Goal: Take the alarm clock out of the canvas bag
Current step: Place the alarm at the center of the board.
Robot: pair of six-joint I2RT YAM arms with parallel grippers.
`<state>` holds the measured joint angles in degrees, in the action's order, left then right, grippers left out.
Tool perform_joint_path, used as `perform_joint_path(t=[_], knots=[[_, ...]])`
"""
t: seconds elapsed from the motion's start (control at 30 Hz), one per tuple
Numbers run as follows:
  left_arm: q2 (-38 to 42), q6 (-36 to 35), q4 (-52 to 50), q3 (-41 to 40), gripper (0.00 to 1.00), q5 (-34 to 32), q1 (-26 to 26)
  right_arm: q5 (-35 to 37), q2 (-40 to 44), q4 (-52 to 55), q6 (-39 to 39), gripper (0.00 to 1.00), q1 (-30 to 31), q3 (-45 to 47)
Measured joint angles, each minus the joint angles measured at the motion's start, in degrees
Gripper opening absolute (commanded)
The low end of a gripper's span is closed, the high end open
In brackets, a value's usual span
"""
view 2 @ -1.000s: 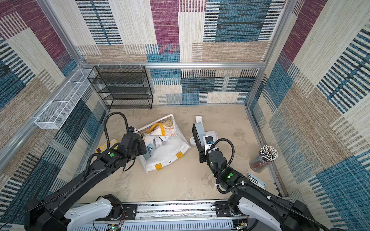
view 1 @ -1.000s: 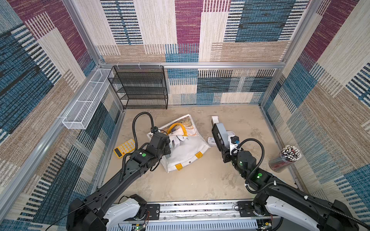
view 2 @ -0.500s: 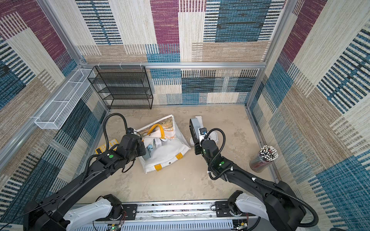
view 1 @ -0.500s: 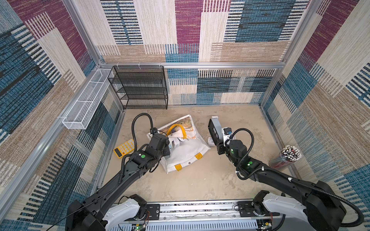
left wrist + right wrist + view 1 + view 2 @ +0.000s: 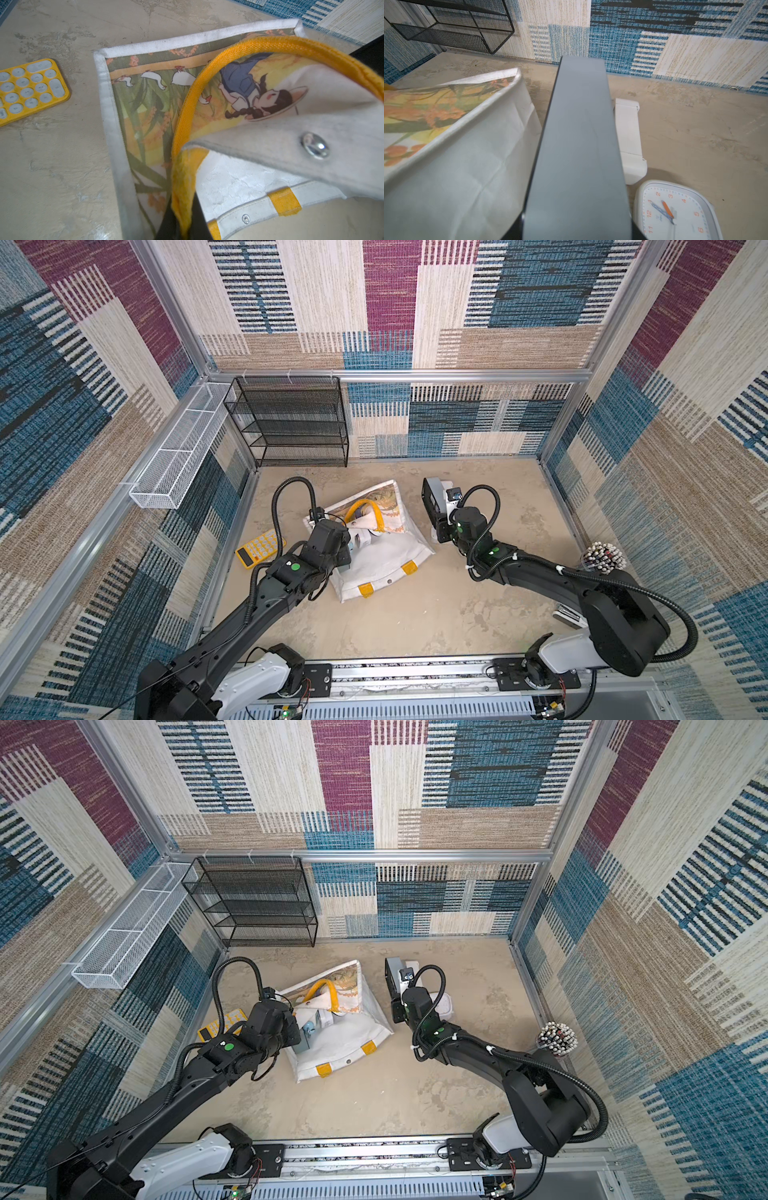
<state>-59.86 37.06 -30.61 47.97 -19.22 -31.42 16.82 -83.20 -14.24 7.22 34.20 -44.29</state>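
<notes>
Inspection finding: the canvas bag (image 5: 384,566) is lying on its side in the middle of the tabletop (image 5: 415,626) with its printed face up. The left gripper (image 5: 184,225) is pinching the base of one yellow strap handle (image 5: 280,44) at the bag's mouth. Its jaws are closed on the webbing and are holding the upper lip, with its snap button (image 5: 315,145), raised above the lower lip.

The right gripper (image 5: 576,232) is clamping a dark grey slab (image 5: 581,135) on edge, just beside the bag's right wall. Contact with the fabric cannot be told, nor whether this slab is the alarm clock.

A white clock (image 5: 675,209) is lying face up to the right of the bag, next to a white box (image 5: 629,135). A yellow calculator (image 5: 259,549) is resting to the left of the bag, apart from it.
</notes>
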Motion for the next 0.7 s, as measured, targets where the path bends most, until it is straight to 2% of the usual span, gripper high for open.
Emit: perform_joint_path(t=[0.4,0.7], knots=[[0.46,0.00,-0.13,-0.35,0.00,-0.13,0.42,-1.77,-11.54,-0.07,0.44,0.22,-2.08,-7.02],[0.50,-0.02,-0.17,-0.42,0.00,-0.11,0.61,-1.88,-17.20,-0.87,0.94,0.22,-2.91,-10.93]])
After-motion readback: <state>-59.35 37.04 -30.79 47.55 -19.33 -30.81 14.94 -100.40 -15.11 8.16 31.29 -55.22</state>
